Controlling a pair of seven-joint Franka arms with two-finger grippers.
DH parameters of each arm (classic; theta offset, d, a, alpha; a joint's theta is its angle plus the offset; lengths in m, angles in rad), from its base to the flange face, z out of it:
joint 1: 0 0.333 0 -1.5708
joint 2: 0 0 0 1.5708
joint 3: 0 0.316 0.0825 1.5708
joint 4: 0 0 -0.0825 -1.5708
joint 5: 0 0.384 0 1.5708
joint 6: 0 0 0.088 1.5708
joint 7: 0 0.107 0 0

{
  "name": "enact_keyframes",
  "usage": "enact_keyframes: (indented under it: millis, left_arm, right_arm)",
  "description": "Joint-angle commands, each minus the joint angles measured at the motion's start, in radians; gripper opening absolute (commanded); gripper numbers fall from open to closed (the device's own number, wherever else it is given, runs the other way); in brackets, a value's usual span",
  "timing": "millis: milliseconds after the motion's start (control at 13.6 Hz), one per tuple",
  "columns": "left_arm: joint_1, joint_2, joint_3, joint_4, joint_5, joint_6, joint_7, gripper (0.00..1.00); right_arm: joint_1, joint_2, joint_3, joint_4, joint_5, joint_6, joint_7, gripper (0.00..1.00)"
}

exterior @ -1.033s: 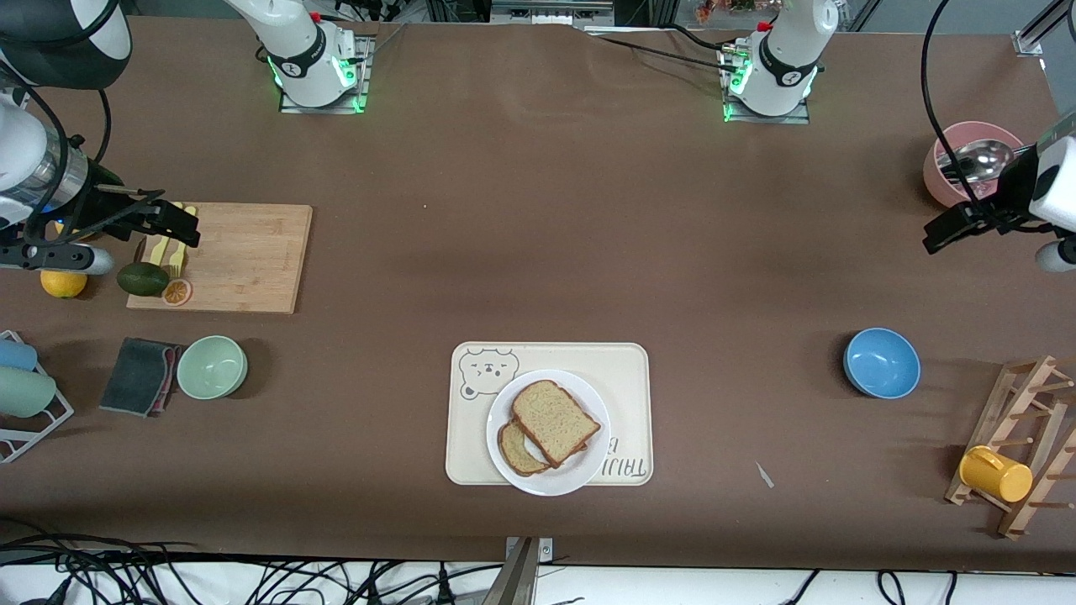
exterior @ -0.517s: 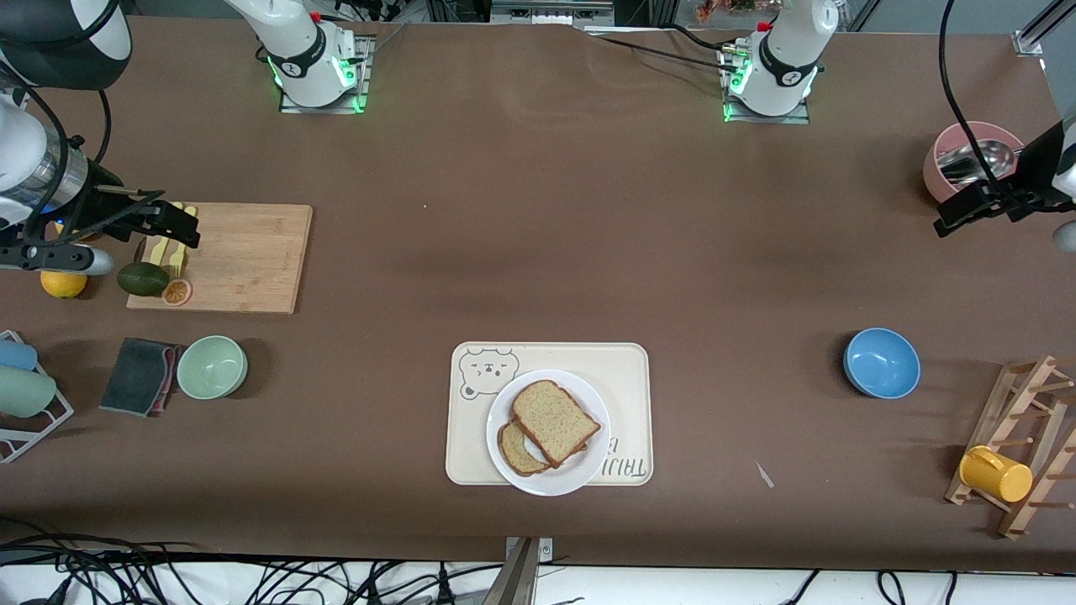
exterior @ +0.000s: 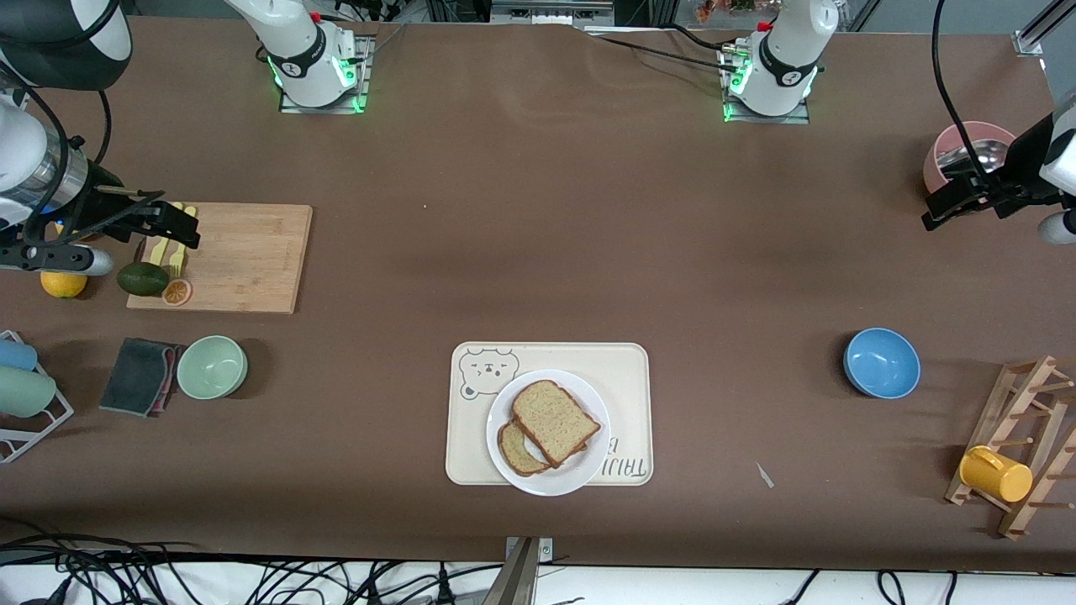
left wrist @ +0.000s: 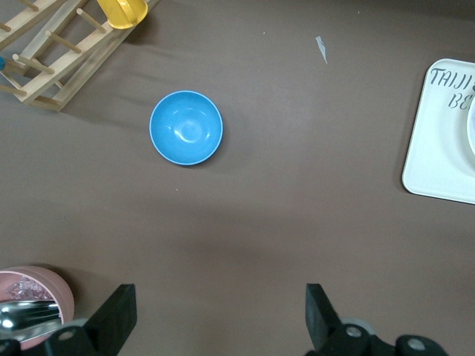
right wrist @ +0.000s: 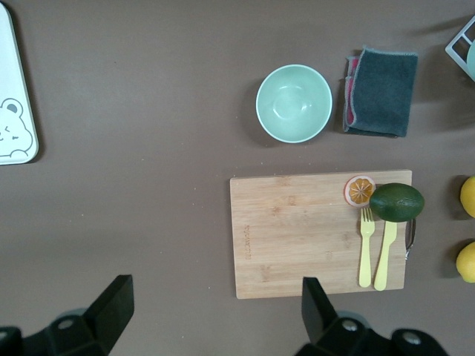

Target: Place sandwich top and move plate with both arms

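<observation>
The sandwich top (exterior: 555, 420), a speckled light-brown slice, lies askew on a lower bread slice (exterior: 517, 451) on the round white plate (exterior: 580, 479). The plate sits on the cream bear-printed tray (exterior: 622, 370). My left gripper (exterior: 941, 210) is open and empty, up over the table beside a pink bowl at the left arm's end. In the left wrist view its jaws (left wrist: 219, 319) stand wide apart. My right gripper (exterior: 179, 225) is open and empty over the cutting board's end. In the right wrist view its jaws (right wrist: 214, 308) stand wide apart.
A blue bowl (exterior: 881, 362) and a wooden rack with a yellow mug (exterior: 996, 475) stand toward the left arm's end. The pink bowl (exterior: 967, 143) holds a metal spoon. A green bowl (exterior: 212, 366), grey cloth (exterior: 139, 376), cutting board (exterior: 244, 256) and avocado (exterior: 143, 278) are toward the right arm's end.
My left gripper has drifted a little toward the pink bowl and the arms' bases. The right arm, plate and bread have not moved.
</observation>
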Motion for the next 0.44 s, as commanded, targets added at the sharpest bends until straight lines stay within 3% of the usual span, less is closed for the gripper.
enact_keyframes:
  millis: [0, 369]
  left_arm:
    - [0.0, -0.007, 0.001, 0.003, -0.028, -0.013, 0.023, 1.0]
    - [-0.005, -0.004, -0.015, 0.006, -0.027, -0.013, 0.023, 1.0]
  right_arm:
    - [0.001, -0.007, -0.002, -0.005, 0.015, 0.006, 0.003, 1.0]
    - [0.001, -0.007, -0.002, -0.005, 0.015, 0.007, 0.001, 1.0]
